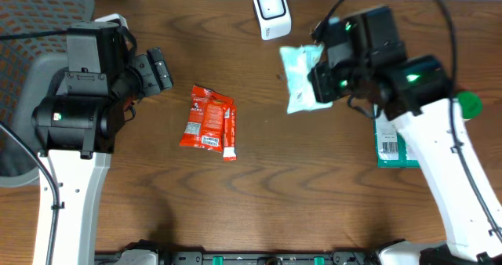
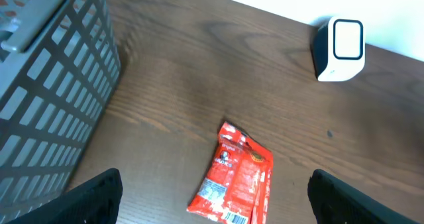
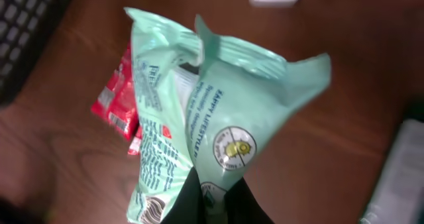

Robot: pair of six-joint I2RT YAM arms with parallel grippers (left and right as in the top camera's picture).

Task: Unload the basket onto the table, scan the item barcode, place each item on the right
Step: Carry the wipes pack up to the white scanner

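My right gripper (image 3: 213,196) is shut on a pale green packet (image 3: 199,111), which hangs crumpled above the table. In the overhead view the green packet (image 1: 302,78) sits just below and right of the white barcode scanner (image 1: 271,12). A red snack packet (image 1: 209,122) lies flat on the table, its barcode at the lower end. My left gripper (image 2: 212,201) stands open high above the table, to the left of the red packet (image 2: 235,177), not touching it. The scanner (image 2: 340,48) shows far right in the left wrist view.
A grey mesh basket (image 2: 46,98) stands at the left edge of the table. A green pouch (image 1: 392,147) lies at the right, partly under my right arm, with a green round cap (image 1: 468,103) beside it.
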